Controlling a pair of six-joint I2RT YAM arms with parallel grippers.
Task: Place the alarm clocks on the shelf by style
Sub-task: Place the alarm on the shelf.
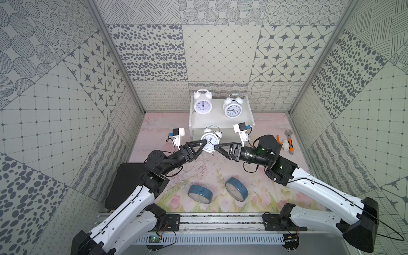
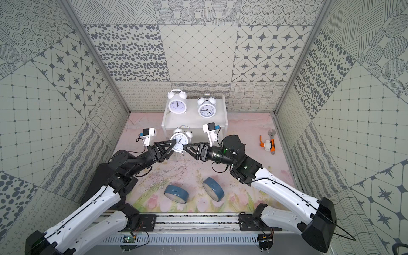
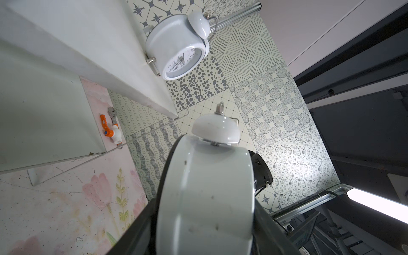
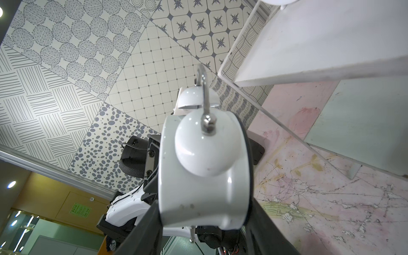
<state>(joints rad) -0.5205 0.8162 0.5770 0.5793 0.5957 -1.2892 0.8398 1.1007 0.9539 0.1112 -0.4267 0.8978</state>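
Observation:
A white twin-bell alarm clock [image 1: 209, 143] [image 2: 180, 143] hangs in the air just in front of the shelf [image 1: 220, 123] [image 2: 194, 121]. My left gripper [image 1: 205, 144] [image 3: 205, 231] is shut across its case [image 3: 205, 187] from the left. From the right, my right gripper [image 1: 215, 147] [image 4: 203, 220] has its fingers against both flat sides of the same clock [image 4: 203, 176]. Two more white clocks [image 1: 202, 105] [image 1: 231, 109] stand upright on the shelf's top tier. Two blue-cased clocks [image 1: 200, 193] [image 1: 236, 188] rest on the floral mat near the front.
An orange-and-white tool [image 1: 287, 144] and a wrench [image 1: 289, 132] lie on the mat right of the shelf. A black pad [image 1: 125, 183] sits at the left under my left arm. Patterned walls close in the back and both sides.

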